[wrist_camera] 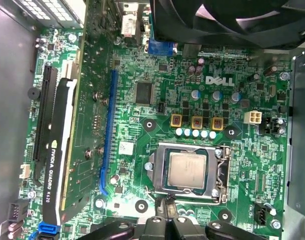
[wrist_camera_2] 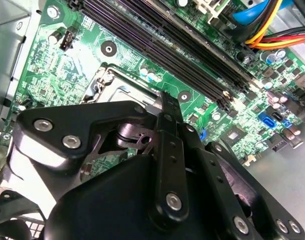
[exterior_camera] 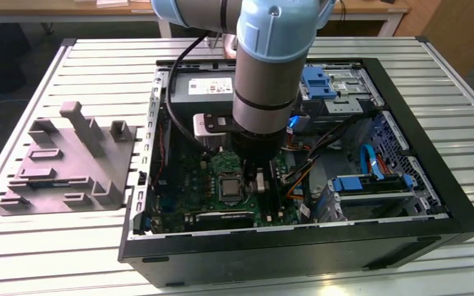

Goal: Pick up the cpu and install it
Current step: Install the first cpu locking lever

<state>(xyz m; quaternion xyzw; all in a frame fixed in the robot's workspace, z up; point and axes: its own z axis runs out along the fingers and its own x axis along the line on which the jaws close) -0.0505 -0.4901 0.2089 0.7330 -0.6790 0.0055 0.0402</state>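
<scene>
The tool (wrist_camera_2: 162,150), its dark linkage nearest the lens in the second wrist view, hung low inside the open computer case (exterior_camera: 434,203), just above the green board (wrist_camera: 232,65). Its fingers (wrist_camera_2: 168,112) appeared drawn together with nothing between them; the tips also showed in the first wrist view (wrist_camera: 165,212). The cpu (wrist_camera: 186,170), a silvery-grey square, lay flat inside the black socket frame (wrist_camera: 223,172), just ahead of the fingertips and apart from them. Beyond it, farther from the tool, stood a row of yellow components (wrist_camera: 196,122), and off to one side a long blue slot (wrist_camera: 108,130) beside a dark expansion card (wrist_camera: 55,160). In the exterior view the arm (exterior_camera: 266,74) came down over the middle of the board, with the grey fixture block (exterior_camera: 68,163) well away on the slatted surface (exterior_camera: 39,246) towards the exterior view's left. Judged from this layout, the chip was already seated and released, so the installing step stood at or near completion; whether the socket's retaining frame was latched could not be told. Any further motion called for a clean vertical path clear of the socket.
</scene>
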